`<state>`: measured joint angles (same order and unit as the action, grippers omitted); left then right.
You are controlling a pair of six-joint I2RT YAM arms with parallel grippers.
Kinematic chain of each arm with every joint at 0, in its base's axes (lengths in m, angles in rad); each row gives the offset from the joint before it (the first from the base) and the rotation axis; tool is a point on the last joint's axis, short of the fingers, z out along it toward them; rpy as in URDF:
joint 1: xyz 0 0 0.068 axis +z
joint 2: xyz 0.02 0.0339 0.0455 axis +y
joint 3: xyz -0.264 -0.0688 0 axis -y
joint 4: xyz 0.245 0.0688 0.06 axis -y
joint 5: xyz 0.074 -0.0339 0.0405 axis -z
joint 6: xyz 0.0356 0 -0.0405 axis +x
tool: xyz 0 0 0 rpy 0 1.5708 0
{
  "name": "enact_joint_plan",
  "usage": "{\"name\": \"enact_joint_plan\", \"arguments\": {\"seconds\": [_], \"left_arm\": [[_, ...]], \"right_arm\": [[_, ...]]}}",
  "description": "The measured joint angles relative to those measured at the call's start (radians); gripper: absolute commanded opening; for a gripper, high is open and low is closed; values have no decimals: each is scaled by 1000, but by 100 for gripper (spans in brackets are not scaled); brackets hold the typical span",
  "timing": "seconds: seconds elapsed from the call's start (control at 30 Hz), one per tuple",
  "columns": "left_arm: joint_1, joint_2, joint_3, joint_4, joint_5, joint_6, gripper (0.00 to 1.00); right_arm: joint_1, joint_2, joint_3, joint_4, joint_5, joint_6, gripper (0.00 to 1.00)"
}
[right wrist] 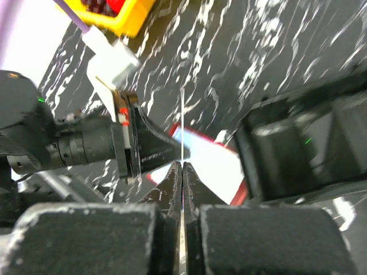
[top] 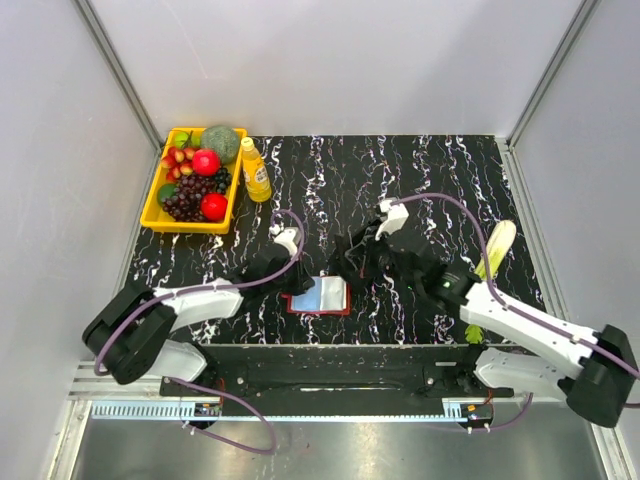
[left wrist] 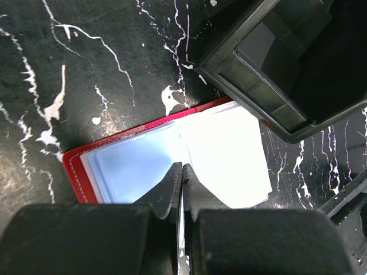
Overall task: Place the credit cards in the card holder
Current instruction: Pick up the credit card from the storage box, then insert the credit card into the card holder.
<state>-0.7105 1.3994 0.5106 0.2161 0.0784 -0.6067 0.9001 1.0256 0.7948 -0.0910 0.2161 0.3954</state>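
Holder [top: 320,297] lies open on the bench [top: 400,170], lower centre of the top view. Left end effector [left wrist: 182,167] is clenched, tips over the holder's fold. Right end effector [right wrist: 182,165] grasps a card [right wrist: 182,114] edge-on beside the tray [left wrist: 287,69].

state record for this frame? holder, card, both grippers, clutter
card holder: open, lying flat, inside up
left gripper: shut, tips over the holder's fold
right gripper: shut on credit card, edge-on, close to the holder
black tray: beside the holder
clutter: yellow fruit basket and bottle, far left corner
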Motion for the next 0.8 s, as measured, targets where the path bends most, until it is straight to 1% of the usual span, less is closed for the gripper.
{"name": "enact_joint_plan", "arguments": {"seconds": [0.13,0.2,0.3,0.43,0.7,0.8], "left_arm": [[0,-65,-32,-6,-26,-1,0],[1,-69,-33,-8,-33,-1,0],[1,-68,-37,-13,-33,0,0],[1,-53,-48,-13,-32,0,0],[1,-30,-68,-3,-31,-1,0],[1,-30,-70,0,-32,0,0]], "right_arm": [[-32,94,-51,29,-161,235,0],[-32,160,-94,92,-240,342,0],[-33,251,-163,192,-309,459,0],[-37,319,-221,253,-339,531,0],[-60,456,-227,436,-358,561,0],[-65,483,-242,483,-355,568,0]]}}
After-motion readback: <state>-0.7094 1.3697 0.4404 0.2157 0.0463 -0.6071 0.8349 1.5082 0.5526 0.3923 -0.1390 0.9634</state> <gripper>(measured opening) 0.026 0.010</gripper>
